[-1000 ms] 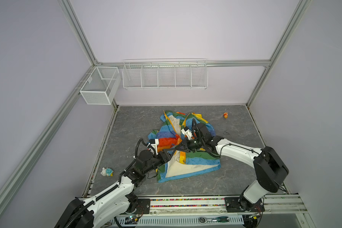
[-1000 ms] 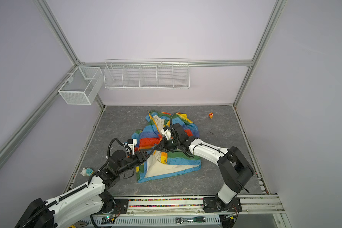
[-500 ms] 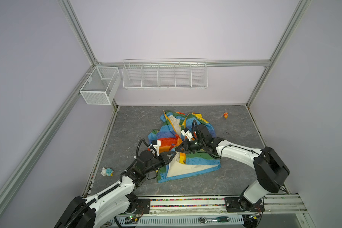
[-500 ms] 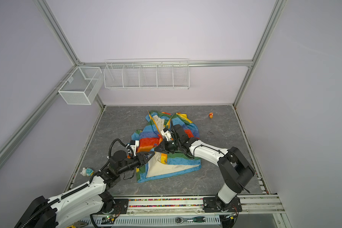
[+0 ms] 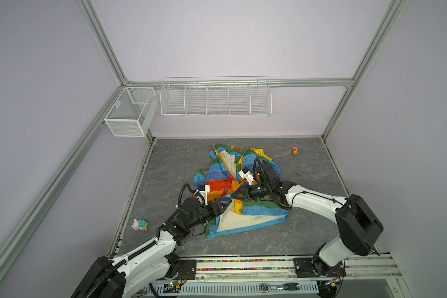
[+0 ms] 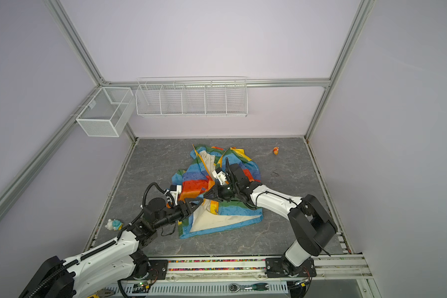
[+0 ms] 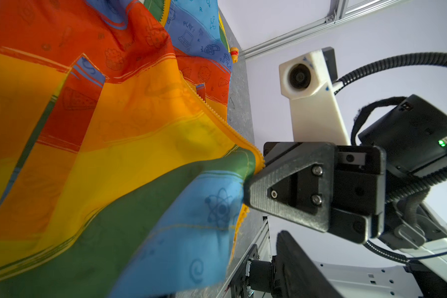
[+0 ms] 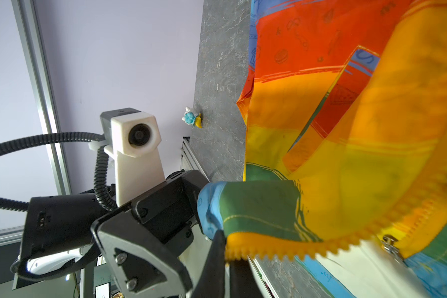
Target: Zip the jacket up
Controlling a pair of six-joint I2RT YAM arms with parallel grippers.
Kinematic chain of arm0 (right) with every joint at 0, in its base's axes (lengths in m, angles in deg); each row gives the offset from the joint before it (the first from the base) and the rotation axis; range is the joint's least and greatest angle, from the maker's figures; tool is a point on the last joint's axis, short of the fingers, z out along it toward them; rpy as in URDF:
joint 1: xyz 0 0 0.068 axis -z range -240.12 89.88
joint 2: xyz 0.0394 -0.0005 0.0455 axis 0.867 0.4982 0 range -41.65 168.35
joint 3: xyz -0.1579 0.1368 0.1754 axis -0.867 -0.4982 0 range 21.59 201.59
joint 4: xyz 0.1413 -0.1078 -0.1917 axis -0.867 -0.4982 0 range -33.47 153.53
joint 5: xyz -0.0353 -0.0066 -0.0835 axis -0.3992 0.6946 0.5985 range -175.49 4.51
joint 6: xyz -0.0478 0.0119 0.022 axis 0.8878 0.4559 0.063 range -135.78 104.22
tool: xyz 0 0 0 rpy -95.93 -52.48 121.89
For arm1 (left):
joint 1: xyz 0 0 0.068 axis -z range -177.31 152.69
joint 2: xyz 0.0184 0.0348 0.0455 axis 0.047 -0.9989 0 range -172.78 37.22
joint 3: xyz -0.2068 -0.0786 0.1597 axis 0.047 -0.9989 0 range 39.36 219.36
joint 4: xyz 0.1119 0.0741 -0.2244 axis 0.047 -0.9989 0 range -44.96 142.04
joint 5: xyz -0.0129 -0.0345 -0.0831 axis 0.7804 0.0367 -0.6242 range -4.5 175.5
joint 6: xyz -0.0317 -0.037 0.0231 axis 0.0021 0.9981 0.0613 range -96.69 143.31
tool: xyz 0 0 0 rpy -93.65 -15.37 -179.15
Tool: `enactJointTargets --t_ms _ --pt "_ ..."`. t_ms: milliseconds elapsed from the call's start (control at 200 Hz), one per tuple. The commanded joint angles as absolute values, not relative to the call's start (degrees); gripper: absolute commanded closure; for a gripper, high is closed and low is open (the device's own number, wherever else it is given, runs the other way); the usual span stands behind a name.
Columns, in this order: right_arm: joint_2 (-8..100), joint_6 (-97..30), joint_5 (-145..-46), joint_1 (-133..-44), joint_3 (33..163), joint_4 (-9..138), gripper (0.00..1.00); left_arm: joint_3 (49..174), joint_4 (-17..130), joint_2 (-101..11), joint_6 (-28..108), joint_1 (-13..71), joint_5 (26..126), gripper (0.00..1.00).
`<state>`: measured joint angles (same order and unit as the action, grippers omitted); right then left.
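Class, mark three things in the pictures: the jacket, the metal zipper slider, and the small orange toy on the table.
jacket (image 5: 258,212), in a top view, on a blue stripe near the hem.
metal zipper slider (image 8: 390,245), right wrist view, on its silver body.
small orange toy (image 5: 295,150), in a top view, on its middle.

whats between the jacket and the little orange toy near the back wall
Nothing: only bare grey floor separates the jacket from the orange toy. Both top views show this.
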<state>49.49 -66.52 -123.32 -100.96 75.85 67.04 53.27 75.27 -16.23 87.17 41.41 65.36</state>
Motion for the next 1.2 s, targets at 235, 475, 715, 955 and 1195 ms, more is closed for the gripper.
enactJointTargets --t_ms 235,475,715,955,1195 --pt "48.39 -63.08 -125.04 -100.49 70.34 69.22 0.93 51.31 82.89 -23.35 89.22 42.91 62.73 0.42" --pt "50.67 -61.93 -126.31 -100.43 68.23 71.63 0.93 48.29 87.1 -26.32 88.97 44.51 62.61 0.5" --pt "51.5 -61.79 -127.33 -100.3 67.39 73.44 0.93 47.89 87.45 -27.67 88.63 44.79 62.65 0.58" --pt "51.78 -61.69 -127.59 -100.27 66.72 74.11 0.93 48.5 92.05 -31.15 89.23 44.88 62.13 0.59" --pt "51.43 -61.31 -127.42 -100.07 66.15 73.77 0.93 48.76 97.25 -34.92 90.28 44.97 61.5 0.69"
